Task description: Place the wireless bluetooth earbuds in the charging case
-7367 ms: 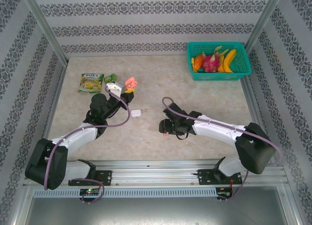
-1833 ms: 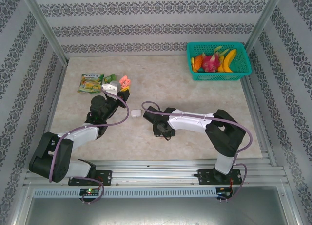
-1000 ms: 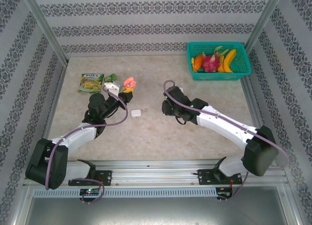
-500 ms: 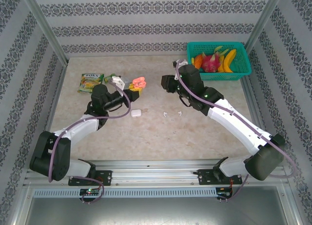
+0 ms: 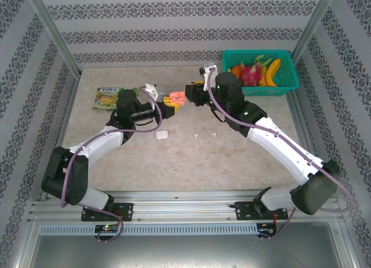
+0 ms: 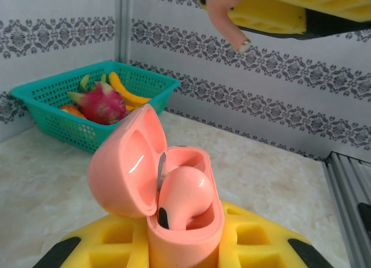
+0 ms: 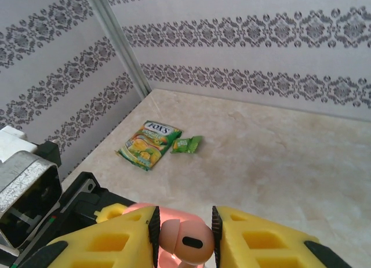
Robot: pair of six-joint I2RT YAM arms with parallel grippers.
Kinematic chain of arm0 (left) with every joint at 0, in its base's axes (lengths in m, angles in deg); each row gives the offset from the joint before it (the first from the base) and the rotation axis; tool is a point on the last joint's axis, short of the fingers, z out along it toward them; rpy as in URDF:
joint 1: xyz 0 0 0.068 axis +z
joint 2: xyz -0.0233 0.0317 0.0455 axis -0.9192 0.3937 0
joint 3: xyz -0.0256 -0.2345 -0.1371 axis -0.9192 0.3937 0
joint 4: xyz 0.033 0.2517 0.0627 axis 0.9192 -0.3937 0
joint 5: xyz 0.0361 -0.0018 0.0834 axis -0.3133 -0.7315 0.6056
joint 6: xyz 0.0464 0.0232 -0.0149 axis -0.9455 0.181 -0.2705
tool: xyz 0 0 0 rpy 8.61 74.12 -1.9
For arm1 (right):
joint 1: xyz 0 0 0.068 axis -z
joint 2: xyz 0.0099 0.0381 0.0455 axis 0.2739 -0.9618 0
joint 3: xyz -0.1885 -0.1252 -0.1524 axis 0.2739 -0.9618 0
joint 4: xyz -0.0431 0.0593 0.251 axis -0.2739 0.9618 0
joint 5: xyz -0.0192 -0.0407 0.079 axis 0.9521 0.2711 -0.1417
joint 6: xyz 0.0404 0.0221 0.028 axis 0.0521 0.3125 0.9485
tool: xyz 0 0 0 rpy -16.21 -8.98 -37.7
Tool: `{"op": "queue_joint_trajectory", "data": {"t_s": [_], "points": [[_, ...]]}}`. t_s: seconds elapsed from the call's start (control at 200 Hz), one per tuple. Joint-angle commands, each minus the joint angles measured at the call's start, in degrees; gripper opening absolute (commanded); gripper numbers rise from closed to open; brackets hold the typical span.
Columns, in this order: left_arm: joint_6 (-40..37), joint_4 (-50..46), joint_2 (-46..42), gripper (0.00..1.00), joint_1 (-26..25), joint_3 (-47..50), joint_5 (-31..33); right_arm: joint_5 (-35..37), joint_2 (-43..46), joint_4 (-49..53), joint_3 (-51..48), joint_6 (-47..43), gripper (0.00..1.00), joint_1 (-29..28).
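My left gripper is shut on a salmon-pink charging case, held upright above the table with its lid swung open. One pink earbud sits in the case's near socket. Just to the case's right, my right gripper is shut on a second pink earbud, directly over the case's pink rim. A white case lies closed on the table, with two white earbuds loose to its right.
A teal basket of toy fruit stands at the back right. A green candy packet and a small green sweet lie at the back left. Patterned walls enclose the table.
Both arms have swung toward each other at the table's back middle. The left carried the pink case rightward; the right rose toward the back with the pink earbud to just over the case.
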Motion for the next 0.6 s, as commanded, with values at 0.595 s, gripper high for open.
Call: {"op": "queue_joint_trajectory", "data": {"t_s": [0.595], "points": [[-3.5, -8.52, -0.04, 0.0, -0.69, -6.62, -5.53, -8.11, -0.16, -12.01, -6.77, -8.5, 0.31, 2.17]]}}
